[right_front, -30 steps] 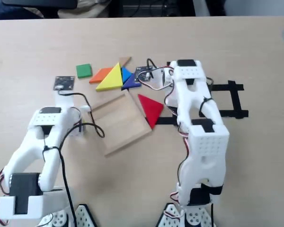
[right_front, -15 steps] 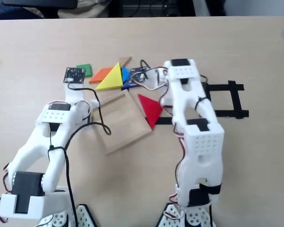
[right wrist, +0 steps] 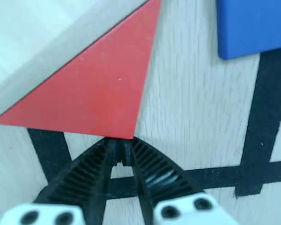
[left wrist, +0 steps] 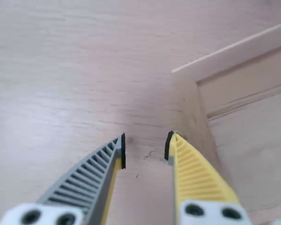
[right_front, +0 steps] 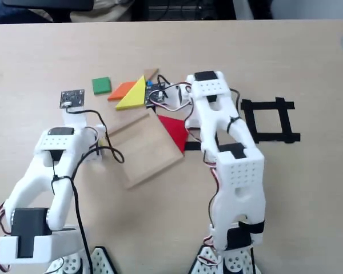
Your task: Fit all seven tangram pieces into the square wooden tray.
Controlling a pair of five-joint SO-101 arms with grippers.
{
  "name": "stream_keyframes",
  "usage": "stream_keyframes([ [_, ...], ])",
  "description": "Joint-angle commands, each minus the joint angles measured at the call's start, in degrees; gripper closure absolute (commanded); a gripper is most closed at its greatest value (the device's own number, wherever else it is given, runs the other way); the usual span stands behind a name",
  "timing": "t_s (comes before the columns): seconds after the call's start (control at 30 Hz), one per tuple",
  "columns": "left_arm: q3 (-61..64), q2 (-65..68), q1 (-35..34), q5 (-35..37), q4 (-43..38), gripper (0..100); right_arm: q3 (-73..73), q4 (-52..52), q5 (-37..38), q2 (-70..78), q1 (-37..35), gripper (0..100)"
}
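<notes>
Here, the right claw (right wrist: 119, 152) is clenched, its tips meeting at one corner of the red triangle (right wrist: 98, 93). The triangle lies flat just ahead of the claw, one side against the outer edge of the square wooden tray (right wrist: 37, 28). A blue piece (right wrist: 253, 26) sits farther ahead, off to one side. The left claw (left wrist: 145, 150) is released, its tips apart over bare desk (left wrist: 61, 70), with the tray's corner just beside it. The yellow triangle (right_front: 134, 96), orange piece (right_front: 122, 89) and green square (right_front: 101, 85) lie beyond both claws.

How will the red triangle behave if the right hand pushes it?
The red triangle looks flat and rigid, so it should slide, not tip. The right hand meets it at one corner, so it may pivot. Its long edge lies along the tray, which could block it.
</notes>
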Motion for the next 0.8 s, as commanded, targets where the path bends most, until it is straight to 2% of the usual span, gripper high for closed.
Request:
stream_keyframes([
  [0.0, -0.3, -1.6, 3.5, 0.8, -1.8, 83, 0.0, 0.4, 0.4, 0.1, -3.4, 98.8],
  [0.17, -0.4, -1.6, 6.7, 0.9, -4.0, 83, 0.0, 2.1, 0.4, -3.4, -4.7, 98.8],
  [0.47, -0.5, -1.6, 6.7, 2.7, -4.5, 83, 0.3, 7.4, 0.4, -11.3, -6.8, 98.8],
  [0.77, -2.9, 1.9, 6.7, 2.7, -3.9, 83, 0.5, 10.8, -2.9, -18.0, -13.5, 98.8],
])
